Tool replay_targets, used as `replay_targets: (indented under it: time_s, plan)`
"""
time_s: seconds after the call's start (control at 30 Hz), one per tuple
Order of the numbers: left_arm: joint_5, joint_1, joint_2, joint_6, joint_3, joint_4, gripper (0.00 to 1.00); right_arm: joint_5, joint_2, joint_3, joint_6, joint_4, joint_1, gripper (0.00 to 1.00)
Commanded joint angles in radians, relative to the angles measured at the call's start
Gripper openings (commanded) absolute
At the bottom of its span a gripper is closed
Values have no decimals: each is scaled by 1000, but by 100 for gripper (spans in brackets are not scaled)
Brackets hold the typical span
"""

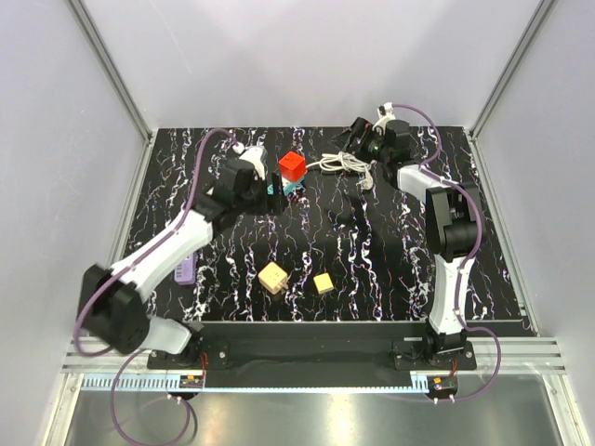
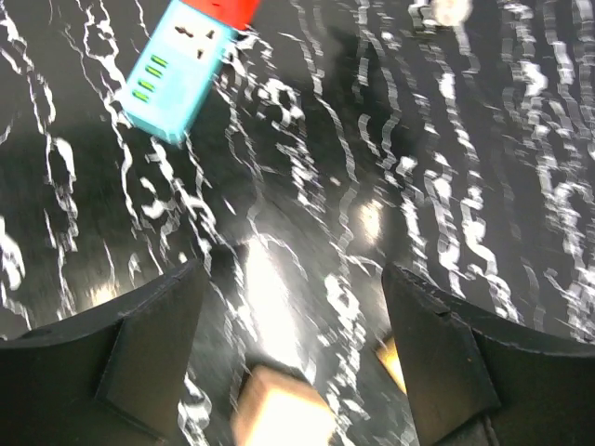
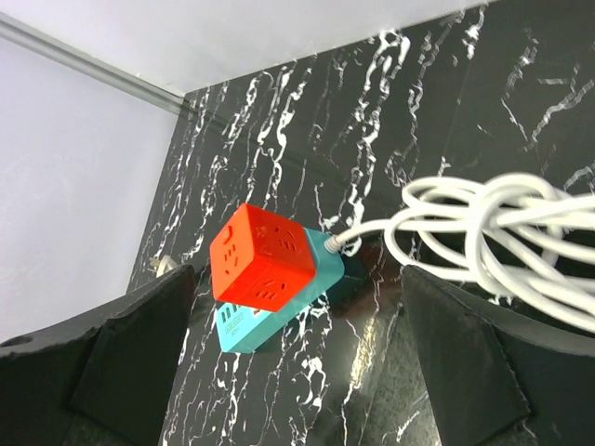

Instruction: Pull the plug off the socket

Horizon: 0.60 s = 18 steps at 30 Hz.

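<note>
Spotted the socket (image 1: 296, 189) lying flat toward the back middle of the black marbled tabletop (image 1: 390, 260), with the red cube plug (image 1: 292, 166) sitting on top of it. Saw its white cord (image 1: 346, 164) bundled in loops just to the right. Caught the left arm (image 1: 186, 232) stretched in from the left, jaws spread wide and gripping nothing, hanging close beside the socket. Touching it or not, couldn't really tell from the overhead view. Found the right arm (image 1: 446, 214) extended to the back right near the cord, jaws likewise parted and empty, facing the plug. Also noticed two small wooden blocks (image 1: 273, 277) nearer the front, well apart from the socket.
</note>
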Motion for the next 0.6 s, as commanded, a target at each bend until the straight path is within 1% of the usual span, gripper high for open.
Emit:
replay_targets:
  time_s: [0.0, 0.03, 0.07, 0.1, 0.13, 0.17, 0.2, 0.23, 0.33, 0.37, 0.47, 0.5, 0.53, 0.57]
  plan:
    - [211, 136, 123, 86, 34, 211, 80, -30, 32, 79, -40, -8, 1, 100]
    - [275, 174, 163, 77, 66, 265, 79, -31, 40, 87, -37, -8, 1, 100]
    - [329, 208, 207, 74, 100, 258, 78, -34, 46, 94, -31, -10, 1, 100]
    - [396, 245, 291, 92, 141, 237, 77, -43, 55, 104, -29, -10, 2, 100]
    - [400, 251, 329, 121, 222, 182, 78, -48, 60, 108, -28, -10, 2, 100]
    - [393, 255, 396, 202, 260, 149, 80, -51, 61, 110, -24, -12, 2, 100]
    - [399, 256, 430, 251, 299, 117, 87, -53, 63, 114, -24, -12, 2, 100]
    - [386, 256, 464, 327, 373, 51, 91, -51, 63, 116, -24, -12, 1, 100]
    - [311, 259, 567, 432, 442, 17, 92, -50, 70, 130, -24, -10, 4, 100]
    - [282, 259, 603, 498, 444, 23, 92, -51, 72, 133, -20, -10, 4, 100]
    - [323, 271, 675, 546, 464, 35, 89, -56, 83, 133, -12, -5, 4, 100]
    - [316, 271, 694, 552, 471, 38, 88, -57, 83, 134, -12, -5, 4, 100]
    - [301, 273, 718, 540, 535, -9, 80, -59, 84, 139, -12, -5, 2, 100]
    - [305, 273, 763, 537, 563, -23, 76, -60, 86, 143, -14, -5, 4, 100]
